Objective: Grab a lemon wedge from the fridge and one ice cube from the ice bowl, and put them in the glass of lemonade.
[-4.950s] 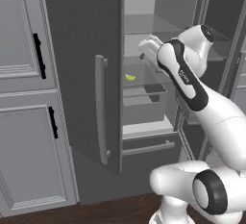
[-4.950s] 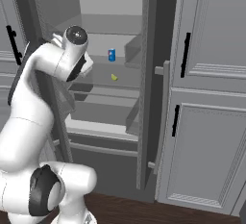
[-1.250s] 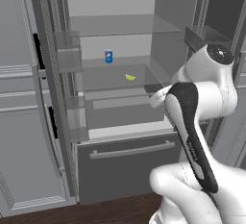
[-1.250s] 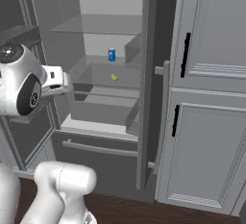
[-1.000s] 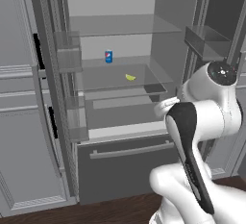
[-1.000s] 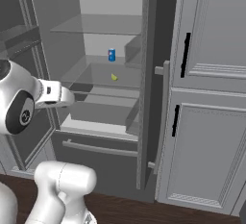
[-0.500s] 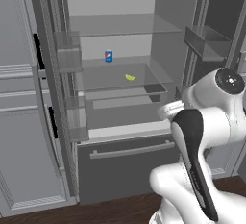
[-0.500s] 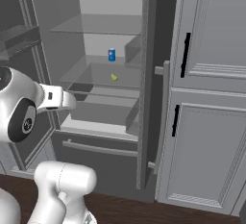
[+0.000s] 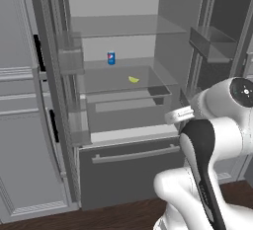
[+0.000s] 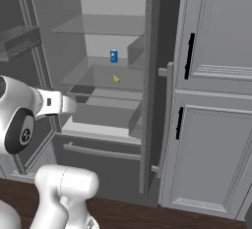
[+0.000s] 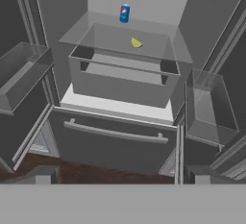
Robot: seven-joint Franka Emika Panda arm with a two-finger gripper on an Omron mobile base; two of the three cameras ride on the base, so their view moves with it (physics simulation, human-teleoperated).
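Note:
The dark grey fridge [image 9: 128, 167] stands with both doors swung wide. On its lower glass shelf lies the small yellow lemon wedge [image 9: 133, 80] [image 10: 116, 78] [image 11: 136, 43], right of a blue soda can. My gripper [image 11: 121, 176] is open and holds nothing. It hangs in front of the fridge, back from the shelves, level with the crisper bin and well short of the wedge. My hand [image 9: 177, 116] [image 10: 63, 104] points into the fridge. The ice cube, ice bowl and glass of lemonade are out of view.
The blue soda can [image 9: 111, 58] [image 11: 124, 13] stands at the back of the same shelf. A clear crisper bin [image 11: 122, 81] sits under the shelf, above the bottom drawer [image 11: 115, 143]. Door bins [image 11: 209, 107] flank the opening. Grey cabinets [image 10: 211, 125] stand on both sides.
The left fridge door has swung fully open since five seconds ago. Over the last second my arm has sunk a little lower and back from the shelves. The gripper stays open.

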